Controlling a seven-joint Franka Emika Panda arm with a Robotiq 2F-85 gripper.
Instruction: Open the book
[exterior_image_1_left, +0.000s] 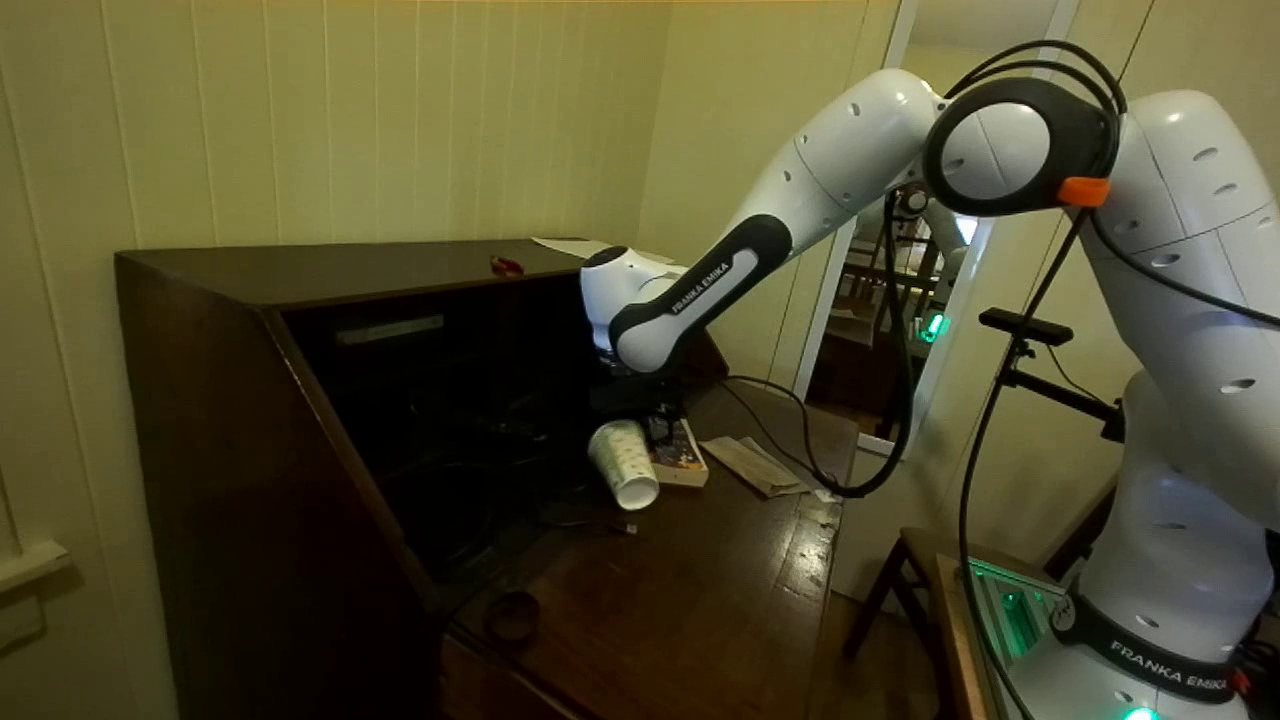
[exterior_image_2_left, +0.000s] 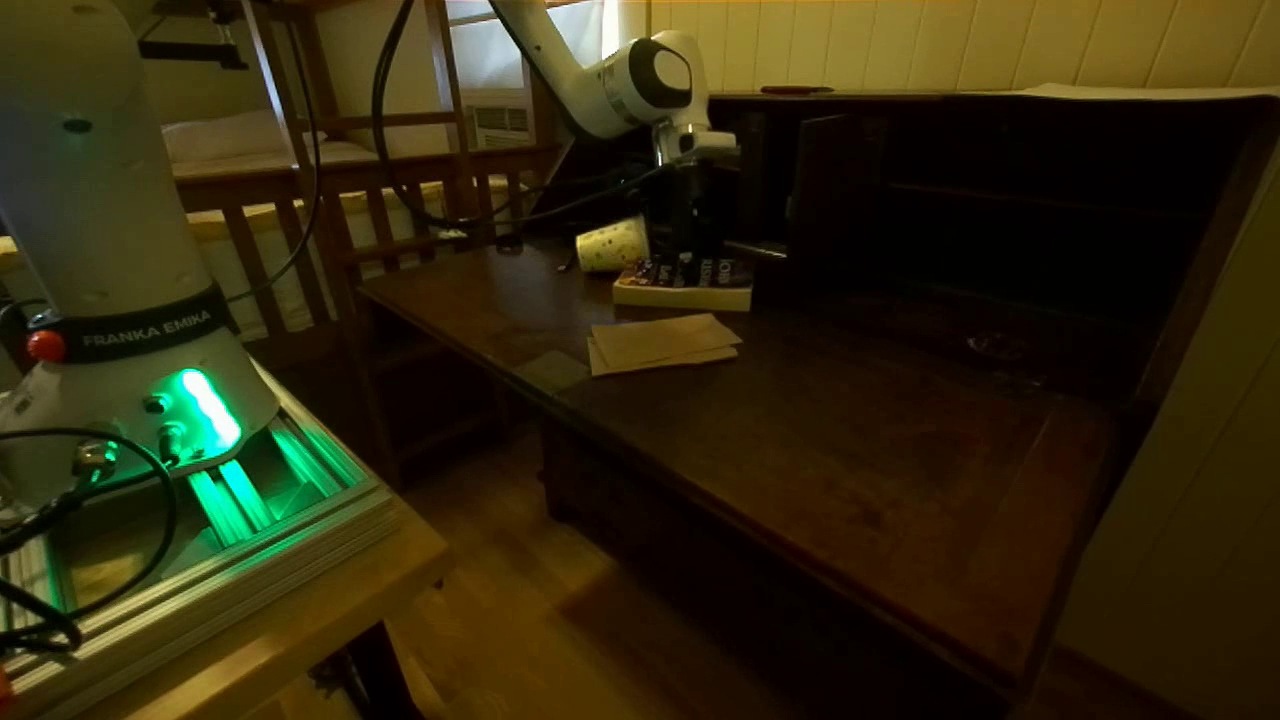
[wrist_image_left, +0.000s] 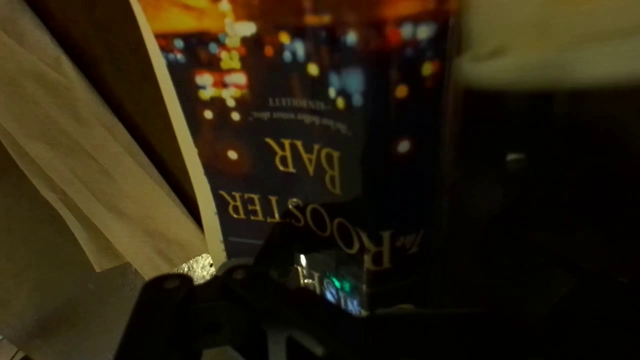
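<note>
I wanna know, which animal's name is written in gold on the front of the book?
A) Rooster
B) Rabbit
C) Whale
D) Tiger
A: in the wrist view the book lies with its cover facing up, and the word ROOSTER runs across it in gold, upside down in that picture.

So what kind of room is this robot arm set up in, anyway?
Probably a bedroom in a home. A wooden-railed bed stands in the background of an exterior view, along with a dark wooden desk and, seemingly, a tall mirror.
</note>
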